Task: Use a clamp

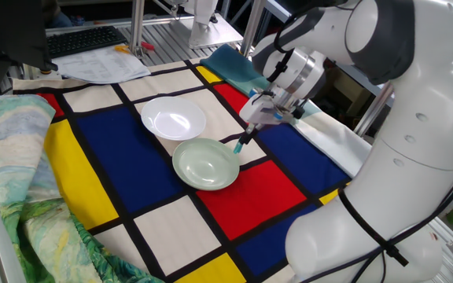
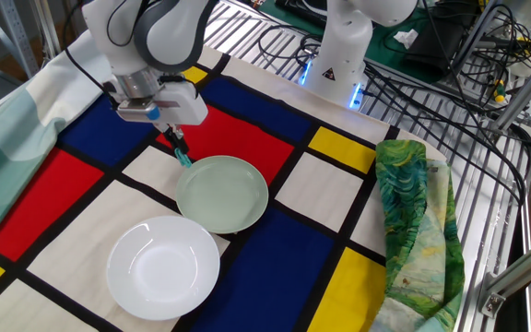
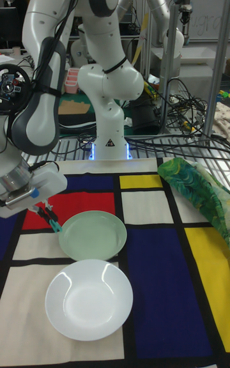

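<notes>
My gripper (image 1: 250, 130) (image 2: 175, 137) (image 3: 43, 208) is shut on the clamp (image 1: 240, 144) (image 2: 182, 155) (image 3: 52, 220), a small teal clip that hangs down from the fingers. The clamp's lower tip sits right at the rim of the pale green bowl (image 1: 205, 163) (image 2: 222, 194) (image 3: 92, 235); whether it touches the rim I cannot tell. Beside the green bowl, on the checked cloth, stands the white bowl (image 1: 174, 118) (image 2: 163, 267) (image 3: 88, 299), apart from the gripper.
A green patterned cloth (image 2: 414, 221) (image 1: 30, 196) lies bunched along one table edge. A folded teal cloth (image 1: 234, 67) lies beyond the gripper. Papers (image 1: 101, 67) and a keyboard (image 1: 85, 39) sit at the back. The robot base (image 2: 339, 55) and cables (image 2: 431, 55) are behind the table.
</notes>
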